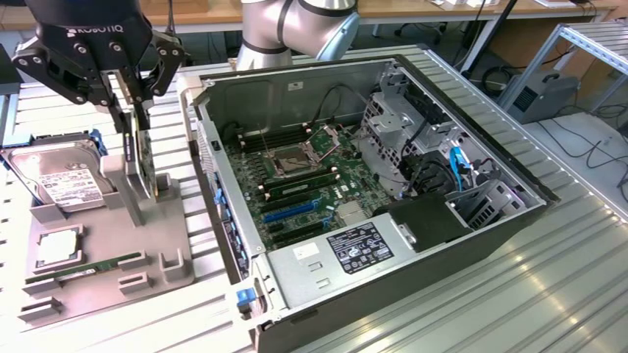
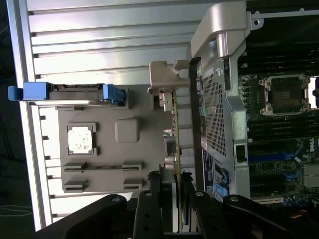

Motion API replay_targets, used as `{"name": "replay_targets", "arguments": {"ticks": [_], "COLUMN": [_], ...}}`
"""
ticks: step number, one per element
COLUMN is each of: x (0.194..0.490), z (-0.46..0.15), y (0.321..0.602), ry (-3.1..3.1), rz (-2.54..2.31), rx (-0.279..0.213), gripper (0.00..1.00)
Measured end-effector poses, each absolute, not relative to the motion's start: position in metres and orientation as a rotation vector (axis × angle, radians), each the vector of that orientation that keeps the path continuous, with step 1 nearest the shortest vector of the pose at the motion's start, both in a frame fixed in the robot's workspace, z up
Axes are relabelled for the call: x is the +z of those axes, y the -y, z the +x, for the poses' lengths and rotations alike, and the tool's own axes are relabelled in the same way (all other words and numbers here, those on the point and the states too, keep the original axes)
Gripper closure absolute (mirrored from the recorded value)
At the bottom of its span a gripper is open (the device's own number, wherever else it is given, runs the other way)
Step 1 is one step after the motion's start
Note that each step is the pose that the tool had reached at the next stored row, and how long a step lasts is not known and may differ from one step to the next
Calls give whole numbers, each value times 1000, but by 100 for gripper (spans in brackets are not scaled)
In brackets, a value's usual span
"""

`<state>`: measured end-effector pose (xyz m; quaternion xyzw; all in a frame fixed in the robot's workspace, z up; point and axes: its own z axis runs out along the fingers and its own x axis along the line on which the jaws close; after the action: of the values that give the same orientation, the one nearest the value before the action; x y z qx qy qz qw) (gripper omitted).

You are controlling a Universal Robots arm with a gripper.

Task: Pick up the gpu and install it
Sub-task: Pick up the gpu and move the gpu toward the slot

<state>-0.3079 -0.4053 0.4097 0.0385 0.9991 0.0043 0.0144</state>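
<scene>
The gpu [image 1: 145, 168] stands on edge in a slot of the grey holder tray [image 1: 118, 243] at the exterior view's left, beside the open computer case [image 1: 490, 220]. My gripper [image 1: 131, 118] reaches down over the card's top edge, one finger on each face, shut on it. In the wrist view the gpu [image 2: 175, 124] shows edge-on, its silver end bracket [image 2: 167, 79] at the far end. There the black fingers [image 2: 153, 206] of my gripper [image 2: 177, 201] press both sides of the card. The card still sits in its holder slot.
The case lies on its side with the motherboard [image 1: 294, 184] and blue expansion slots [image 1: 290, 212] exposed. The holder tray also carries a hard drive [image 1: 59, 180], a CPU [image 1: 57, 246] and a RAM stick [image 1: 84, 271]. Ribbed aluminium table [image 1: 549, 294] surrounds everything.
</scene>
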Motion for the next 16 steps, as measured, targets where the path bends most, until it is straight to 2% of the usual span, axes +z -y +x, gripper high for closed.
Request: {"name": "replay_targets", "arguments": {"ticks": [16], "x": [414], "z": [-308], "y": [405], "ry": [-3110], "rz": [120], "rx": [14], "gripper": [73]}}
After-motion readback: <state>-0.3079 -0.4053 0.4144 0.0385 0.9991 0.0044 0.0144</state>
